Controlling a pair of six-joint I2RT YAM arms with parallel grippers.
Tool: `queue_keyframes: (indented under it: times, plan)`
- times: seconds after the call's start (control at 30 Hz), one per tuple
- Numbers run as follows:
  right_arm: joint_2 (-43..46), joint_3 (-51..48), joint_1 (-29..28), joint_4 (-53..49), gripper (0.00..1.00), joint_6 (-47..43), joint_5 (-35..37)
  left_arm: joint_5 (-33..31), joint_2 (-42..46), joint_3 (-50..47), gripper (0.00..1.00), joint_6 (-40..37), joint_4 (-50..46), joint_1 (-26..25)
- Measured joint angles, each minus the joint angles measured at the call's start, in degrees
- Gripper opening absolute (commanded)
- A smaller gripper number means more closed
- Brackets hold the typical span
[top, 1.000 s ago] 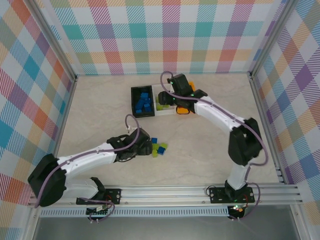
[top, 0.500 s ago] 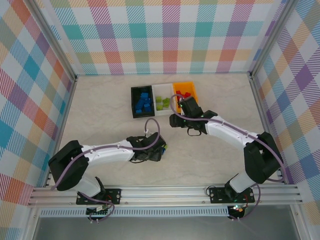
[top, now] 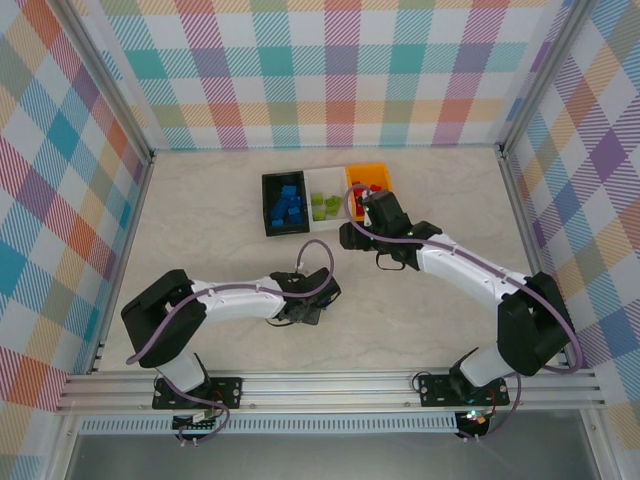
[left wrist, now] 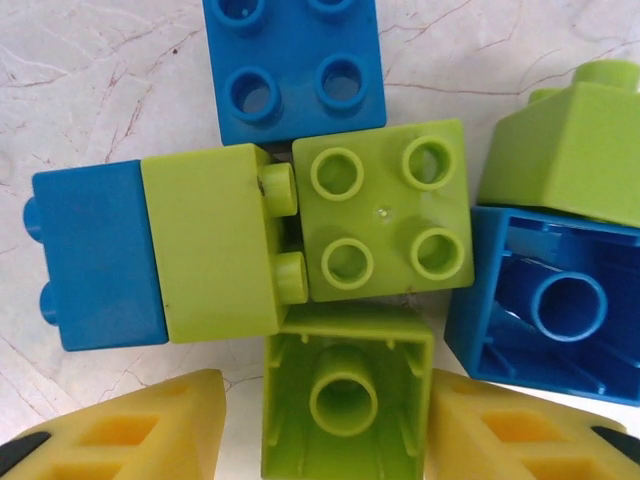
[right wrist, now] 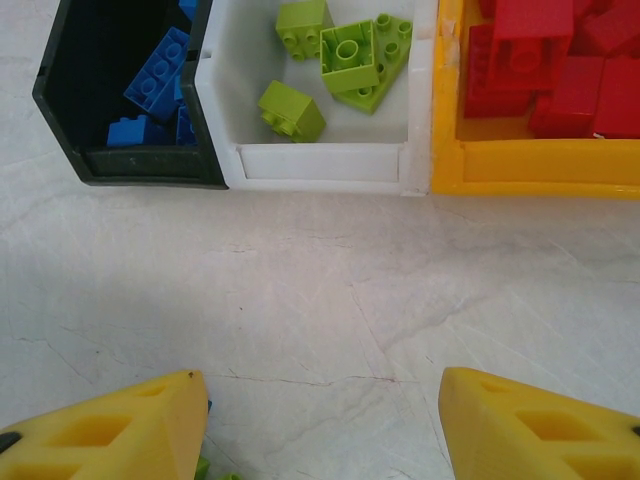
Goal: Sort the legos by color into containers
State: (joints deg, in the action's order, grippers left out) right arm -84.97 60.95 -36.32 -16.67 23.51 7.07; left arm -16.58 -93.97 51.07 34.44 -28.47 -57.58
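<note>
Table: From above I see a pale marbled table (top: 200, 220) with both arms reaching across it.
Containers: A black bin (top: 267, 205), a white bin (top: 330, 226) and an orange bin (top: 385, 172) stand touching in a row near the middle of the table's far edge. Their long axes run far to near.
Bin contents: My right wrist view makes clear what is tiny from overhead: blue bricks (right wrist: 155, 80) in the black bin, lime bricks (right wrist: 350, 50) in the white, red bricks (right wrist: 540, 60) in the orange.
Right gripper (right wrist: 318, 385): Jaws are spread wide over bare table just on the near side of the bins, with nothing between them.
Left gripper (left wrist: 345, 435): It is low over loose bricks, nearer the table's near edge. Jaws are parted astride one brick; one finger touches it, the other is a sliver off.
Straddled lime brick (left wrist: 345, 400): Square, so it has no long axis. Its hollow underside faces up.
Studs-up lime brick (left wrist: 385, 225): It touches the straddled one.
Tipped lime brick (left wrist: 210, 245): It lies on its side, studs pointing at the studs-up brick.
Tipped blue brick (left wrist: 95, 255): It backs onto the tipped lime brick, studs pointing away.
</note>
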Motion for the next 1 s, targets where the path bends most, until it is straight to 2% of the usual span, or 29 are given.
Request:
queue_keyframes:
  times: [0.3,0.47,0.57,0.67,0.8,1.0]
  plan:
    - [0.1,-0.2,0.3,0.2,0.63,0.0,0.0,-0.9,-0.1,0.5,0.3,-0.5,0.1,0.0]
    - [0.9,-0.6,0.3,0.4,0.63,0.2,0.2,-1.0,1.0,0.5,0.28,-0.6,-0.8,-0.1]
    - [2.3,-1.3,0.5,0.4,0.63,0.5,0.4,-1.2,5.5,1.0,0.31,-0.6,-3.1,-0.1]
    - [3.5,-1.8,0.9,0.7,0.63,1.1,0.5,-2.5,9.7,5.6,0.31,-0.9,-5.9,0.2]
    - [4.3,-3.1,1.5,1.2,0.63,1.6,0.9,-3.8,8.9,15.0,0.31,-3.0,-5.6,3.3]
    - [4.8,-5.5,1.9,1.0,0.63,2.4,1.1,-4.1,-4.2,30.6,0.28,-6.2,-3.4,12.7]
